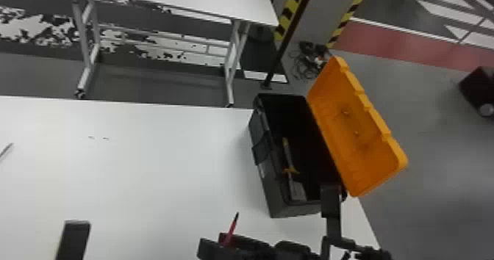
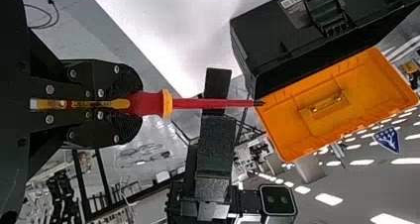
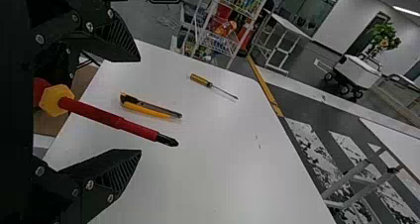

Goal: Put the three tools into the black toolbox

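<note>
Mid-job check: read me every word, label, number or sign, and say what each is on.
No text is readable.
Toolbox label: barcode and print, too small to read.
Red screwdriver handle: small marks, can't be made out.
Blue pennant: white emblem, no readable words.

Box and lid: the black toolbox [image 2: 275, 50] appears to be matt plastic, its orange lid [image 1: 356, 141] smooth plastic with a slight sheen. Screwdriver: the red screwdriver [image 2: 198, 103] has a smooth, plastic-looking sleeve and dark metal tip; the small screwdriver [image 3: 200, 80] has a bright metal shaft. The white surface [image 3: 213, 169] looks smooth, faintly glossy.
</note>
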Action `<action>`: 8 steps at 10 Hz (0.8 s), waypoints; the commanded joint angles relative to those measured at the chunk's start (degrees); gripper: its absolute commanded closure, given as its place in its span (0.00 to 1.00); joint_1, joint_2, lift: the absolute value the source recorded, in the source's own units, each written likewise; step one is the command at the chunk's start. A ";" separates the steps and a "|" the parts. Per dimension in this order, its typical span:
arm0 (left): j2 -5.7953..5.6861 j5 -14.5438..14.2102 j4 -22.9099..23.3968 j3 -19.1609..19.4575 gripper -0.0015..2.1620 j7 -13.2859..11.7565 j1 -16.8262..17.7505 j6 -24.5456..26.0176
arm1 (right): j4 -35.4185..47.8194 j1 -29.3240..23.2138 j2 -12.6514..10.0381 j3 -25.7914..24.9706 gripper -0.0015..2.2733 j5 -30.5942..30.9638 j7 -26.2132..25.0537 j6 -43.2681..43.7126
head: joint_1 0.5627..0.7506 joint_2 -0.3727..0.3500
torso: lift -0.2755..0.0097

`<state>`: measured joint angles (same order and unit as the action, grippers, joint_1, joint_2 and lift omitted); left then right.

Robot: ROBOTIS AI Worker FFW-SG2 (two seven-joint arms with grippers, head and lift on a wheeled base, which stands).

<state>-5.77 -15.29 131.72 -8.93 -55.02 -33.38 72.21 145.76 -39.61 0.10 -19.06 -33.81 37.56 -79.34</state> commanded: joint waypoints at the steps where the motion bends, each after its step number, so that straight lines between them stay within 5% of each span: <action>1: -0.04 0.00 0.29 0.06 0.99 0.00 -0.02 0.18 | 0.05 -0.55 0.08 -0.18 0.94 -0.03 0.14 -0.08 | 0.70 0.03 | 0.79; 8: 0.32 -0.18 0.56 0.76 0.99 0.61 -0.02 -0.18 | 0.67 -1.96 0.08 -2.38 0.99 -0.65 2.87 0.10 | 0.70 0.03 | 0.79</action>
<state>-5.47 -15.41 132.30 -8.21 -54.39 -33.40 72.02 146.43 -41.57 0.17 -21.34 -34.46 40.46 -79.24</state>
